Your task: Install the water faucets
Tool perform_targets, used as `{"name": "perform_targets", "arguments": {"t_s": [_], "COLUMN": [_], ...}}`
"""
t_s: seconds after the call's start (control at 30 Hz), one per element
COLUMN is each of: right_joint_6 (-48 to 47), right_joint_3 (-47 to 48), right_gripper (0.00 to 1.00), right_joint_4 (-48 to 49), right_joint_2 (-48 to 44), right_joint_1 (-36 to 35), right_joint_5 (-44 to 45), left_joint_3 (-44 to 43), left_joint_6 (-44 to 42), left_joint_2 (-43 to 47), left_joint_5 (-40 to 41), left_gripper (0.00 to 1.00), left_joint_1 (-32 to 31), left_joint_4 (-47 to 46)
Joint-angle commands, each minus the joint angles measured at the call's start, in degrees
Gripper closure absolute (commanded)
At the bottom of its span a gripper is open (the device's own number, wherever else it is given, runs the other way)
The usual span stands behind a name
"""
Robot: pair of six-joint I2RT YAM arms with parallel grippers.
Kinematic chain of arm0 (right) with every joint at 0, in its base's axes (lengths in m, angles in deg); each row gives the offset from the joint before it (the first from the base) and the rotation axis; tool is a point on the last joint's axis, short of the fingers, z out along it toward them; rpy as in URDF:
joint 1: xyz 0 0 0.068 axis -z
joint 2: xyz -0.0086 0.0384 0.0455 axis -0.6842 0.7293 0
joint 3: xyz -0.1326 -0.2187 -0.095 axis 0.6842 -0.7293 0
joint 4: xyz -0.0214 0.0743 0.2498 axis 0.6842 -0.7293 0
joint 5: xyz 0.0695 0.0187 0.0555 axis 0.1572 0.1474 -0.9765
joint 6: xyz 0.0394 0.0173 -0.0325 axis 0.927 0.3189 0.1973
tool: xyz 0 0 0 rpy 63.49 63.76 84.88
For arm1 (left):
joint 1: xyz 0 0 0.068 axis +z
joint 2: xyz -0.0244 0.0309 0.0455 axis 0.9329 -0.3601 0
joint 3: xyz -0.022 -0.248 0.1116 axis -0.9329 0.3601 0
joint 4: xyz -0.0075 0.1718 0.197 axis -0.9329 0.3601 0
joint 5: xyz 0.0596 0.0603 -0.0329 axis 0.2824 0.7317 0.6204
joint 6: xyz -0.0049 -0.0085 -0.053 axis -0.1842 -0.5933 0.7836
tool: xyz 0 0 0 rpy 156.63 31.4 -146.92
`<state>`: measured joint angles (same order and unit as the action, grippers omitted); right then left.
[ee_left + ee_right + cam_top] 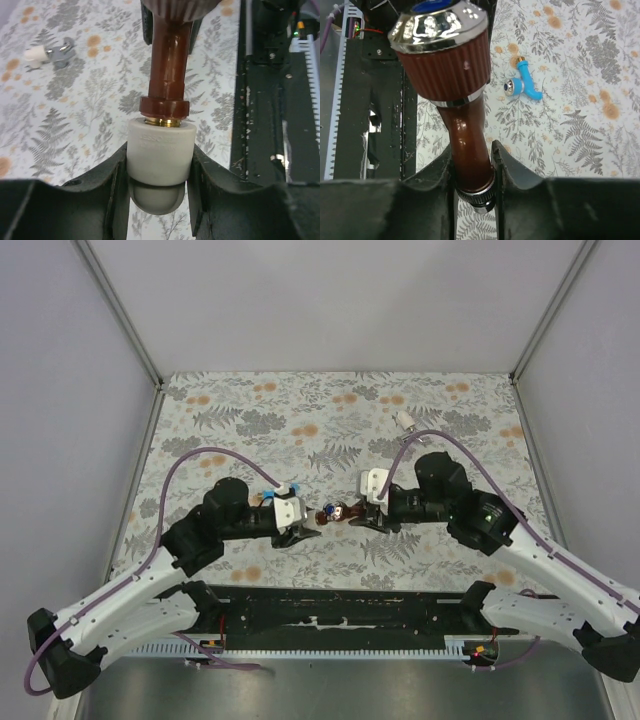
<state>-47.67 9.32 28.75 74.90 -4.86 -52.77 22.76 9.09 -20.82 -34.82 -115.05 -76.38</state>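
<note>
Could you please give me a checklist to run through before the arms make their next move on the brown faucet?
1. Left gripper clamps the white fitting: ok.
2. Right gripper closed on the brown faucet: ok, fingers press its stem on both sides.
3. Faucet roughly in line with the fitting: ok.
4. Faucet fully screwed in: cannot tell; a band of brass thread shows at the joint.
5. Blue faucet and white-silver faucet lie apart from both grippers: ok.
</note>
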Motion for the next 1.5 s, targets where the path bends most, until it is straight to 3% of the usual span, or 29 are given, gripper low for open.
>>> {"name": "perform_targets", "arguments": {"t_s": [0.0,0.1,0.2,0.27,0.37,0.47,0.63,0.8,0.93,1.07,1.3,1.47], "right_joint_6": [17.11,28.8,42.59,53.65,69.84,74.54,66.57,48.04,29.5,17.26,7.49,8.71], "right_joint_3": [3.76,4.63,6.48,7.36,6.93,5.96,5.52,3.24,-2.9,-12.56,-14.7,-15.49], "right_gripper": [0.81,0.87,1.0,1.0,1.0,1.0,0.52,0.02,0.02,0.02,0.02,0.02], "right_joint_4": [4.67,6.79,7.49,7.41,8.63,9.95,9.95,9.69,11.44,16.88,13.56,19.61], "right_joint_2": [4.44,7.78,11.73,14.37,18.76,20.36,17.03,7.11,-4.48,-15.56,-22.0,-21.04], "right_joint_1": [-0.57,-0.57,0.13,2.14,7.85,9.89,10.06,9.97,10.06,9.97,9.89,9.89], "right_joint_5": [-2.3,-0.02,4.45,5.88,-0.34,-1.87,1.13,4.03,4.04,-0.35,-6.78,-10.37], "left_joint_3": [0.8,2.91,5.29,7.04,9.15,11.26,11.1,8.99,6.36,2.84,-2.09,-3.14], "left_joint_6": [-3.34,-6.5,-8.97,-11.08,-14.76,-17.41,-14.61,-10.39,-6.7,-2.4,2.18,3.85], "left_joint_2": [3.54,5.3,7.76,8.99,10.57,12.33,13.83,12.6,11.29,7.78,2.58,1.79], "left_joint_5": [7.44,13.42,18.17,21.68,28.1,32.16,32.69,27.16,21.99,10.74,-6.58,-12.31], "left_gripper": [0.98,0.98,0.98,0.98,0.98,0.98,0.98,0.98,0.98,0.98,0.98,0.98], "left_joint_1": [-0.08,-0.34,-0.43,-0.69,-1.83,-2.71,-2.72,-2.72,-2.54,-1.75,-0.08,0.01], "left_joint_4": [-5.65,-7.06,-9.6,-11.19,-14.08,-16.55,-16.91,-14.89,-13.21,-8.39,-5.39,-5.04]}}
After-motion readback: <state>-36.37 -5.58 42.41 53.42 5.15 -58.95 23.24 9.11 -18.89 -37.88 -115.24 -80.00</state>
